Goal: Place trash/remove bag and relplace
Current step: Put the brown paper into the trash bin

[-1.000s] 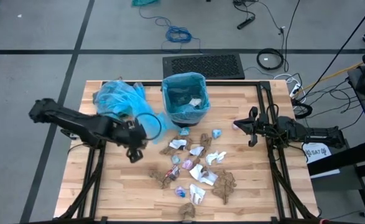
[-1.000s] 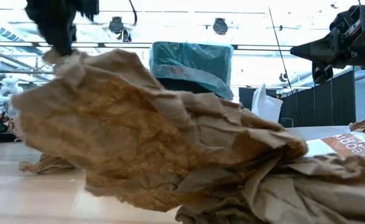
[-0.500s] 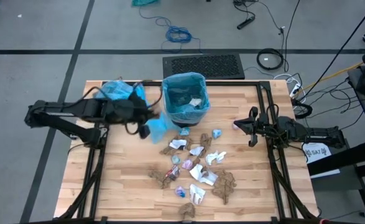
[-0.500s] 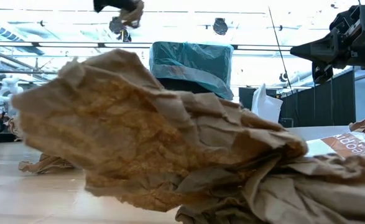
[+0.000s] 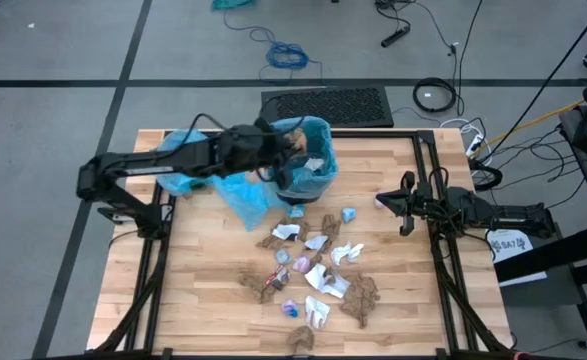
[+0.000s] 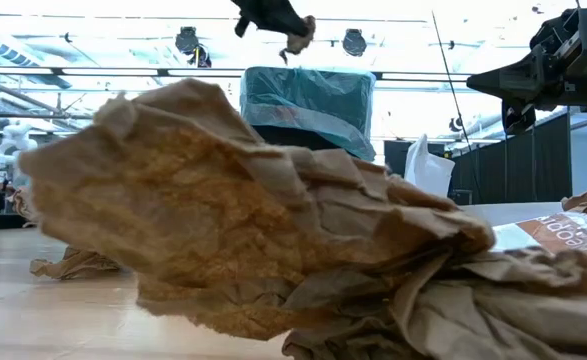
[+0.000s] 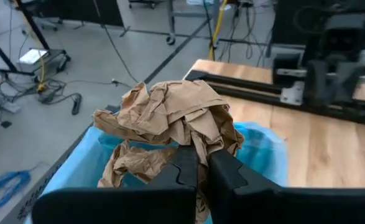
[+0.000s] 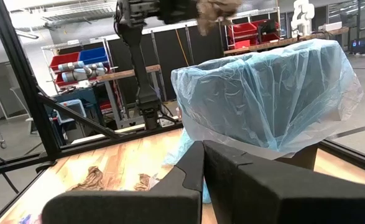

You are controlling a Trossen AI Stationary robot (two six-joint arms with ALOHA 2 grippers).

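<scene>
My left gripper (image 5: 285, 143) hangs over the far left part of the bin (image 5: 298, 160), shut on a crumpled brown paper wad (image 7: 170, 115). The low view shows the wad (image 6: 299, 32) up above the bin's rim (image 6: 308, 75). The bin is lined with a pale blue bag (image 8: 263, 93). Several white, brown, pale blue and pink scraps (image 5: 318, 262) lie on the table nearer than the bin. My right gripper (image 5: 405, 205) waits shut at the table's right edge, touching nothing. My left gripper pinches the brown wad between its two fingers (image 7: 216, 177) at the wad's lower part (image 7: 198, 146). The arm reaches in from the table's left. The wad is lifted clear above the bin's opening, and loose folds (image 7: 129, 165) hang beside the fingers.
Loose blue bags (image 5: 188, 155) lie left of the bin, and one piece (image 5: 245, 198) spreads toward the scraps. A large brown paper (image 6: 243, 210) fills the low view close to the camera. Black rails (image 5: 431, 170) run along the table's sides. Bare wood (image 5: 203, 290) shows at the near left.
My left gripper has risen from the table's left middle. It has swung toward the far edge and to the right until it is over the bin, carrying the brown wad shut between its fingers.
</scene>
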